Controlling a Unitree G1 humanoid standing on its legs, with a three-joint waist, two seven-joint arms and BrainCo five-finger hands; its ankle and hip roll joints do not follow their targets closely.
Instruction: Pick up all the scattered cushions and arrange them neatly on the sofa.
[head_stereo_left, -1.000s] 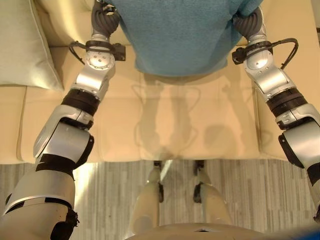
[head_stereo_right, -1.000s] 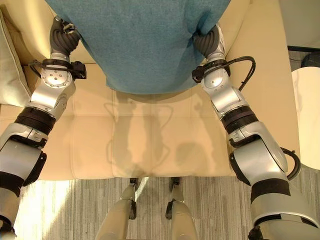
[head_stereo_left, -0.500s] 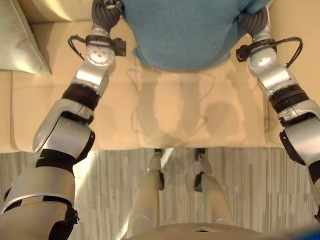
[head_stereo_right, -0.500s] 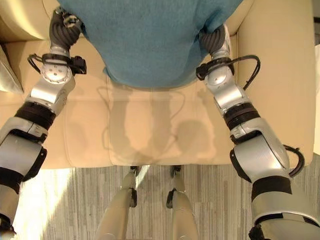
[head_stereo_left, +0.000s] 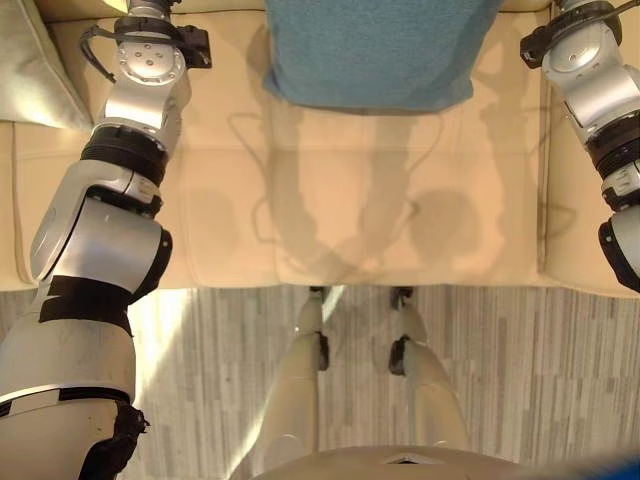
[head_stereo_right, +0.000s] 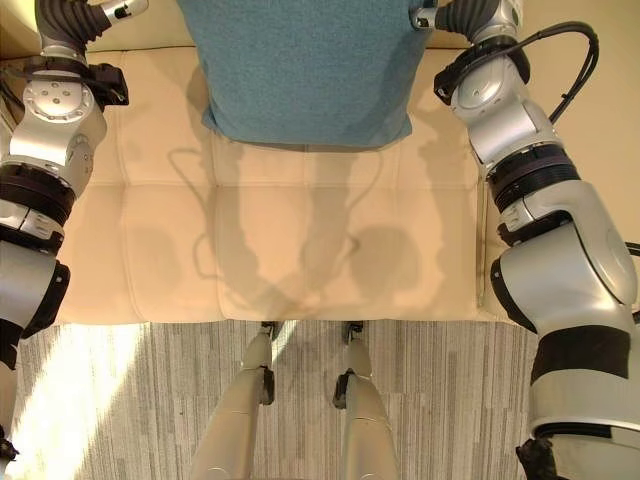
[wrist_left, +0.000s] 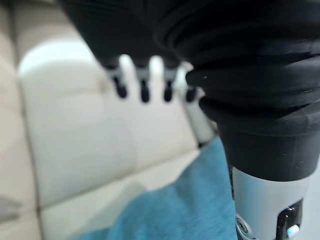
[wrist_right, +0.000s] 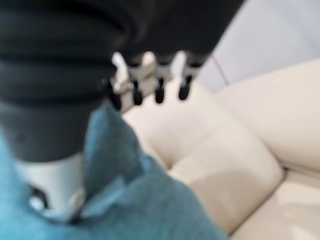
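A teal cushion (head_stereo_left: 380, 50) rests at the back of the beige sofa seat (head_stereo_left: 340, 220), its lower edge on the seat. My left hand (head_stereo_right: 72, 18) is off to its left, apart from it, and in the left wrist view its fingers (wrist_left: 144, 80) are straight over the sofa, with the teal cushion (wrist_left: 170, 210) beside the wrist. My right hand (head_stereo_right: 472, 12) is just past the cushion's right edge. In the right wrist view its fingers (wrist_right: 150, 75) are also straight and hold nothing, with the teal cushion (wrist_right: 150, 210) below.
A pale cream cushion (head_stereo_left: 30, 60) leans at the sofa's left end. The sofa's right armrest (head_stereo_right: 600, 150) runs beside my right arm. Grey striped carpet (head_stereo_left: 500, 380) lies before the sofa's front edge.
Both hands have let go of the teal cushion and moved outward from its sides; it now lies on the sofa. The camera view has also shifted.
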